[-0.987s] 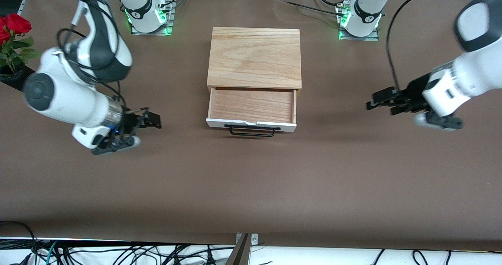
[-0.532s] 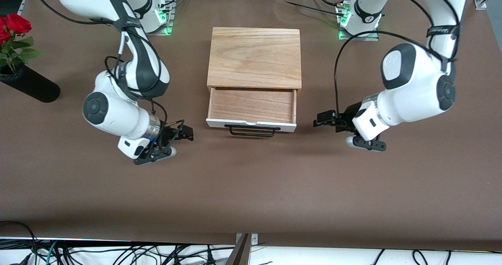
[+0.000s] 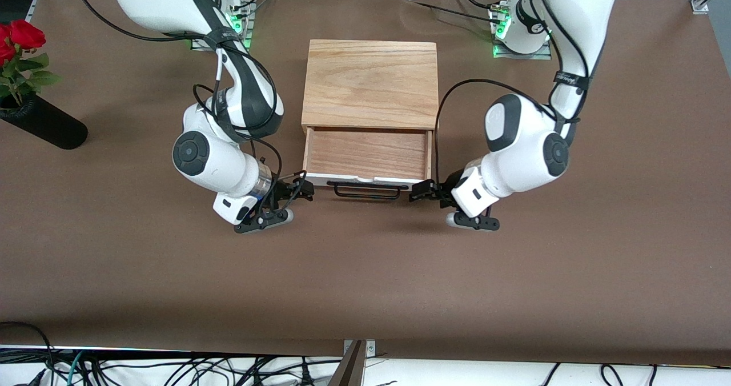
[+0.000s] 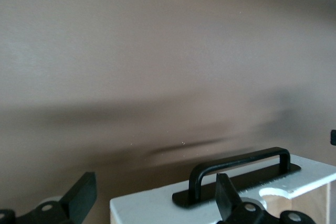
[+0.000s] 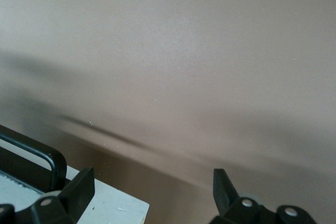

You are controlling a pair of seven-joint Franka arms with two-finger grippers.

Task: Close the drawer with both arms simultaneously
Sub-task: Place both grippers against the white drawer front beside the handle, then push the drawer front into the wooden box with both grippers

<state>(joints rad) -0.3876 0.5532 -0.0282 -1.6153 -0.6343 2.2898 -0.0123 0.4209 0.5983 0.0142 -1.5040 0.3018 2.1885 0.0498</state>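
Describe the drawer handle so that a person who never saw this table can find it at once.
Find the light-wood box in the middle of the brown table. Its drawer is pulled out toward the front camera and ends in a white front panel. The handle is the thin black wire loop on that panel, the only black part of the box.

A: What's the surface?
B: Brown table (image 3: 365, 272), matte cover.
A: What's on it?
B: Light-wood box (image 3: 371, 83) mid-table, w/ drawer (image 3: 366, 157) pulled out toward the front cam. Black vase (image 3: 43, 126) w/ red roses (image 3: 17, 37), lying tilted at the right arm's end. Arm bases (image 3: 220, 23) along the edge farthest from the cam.
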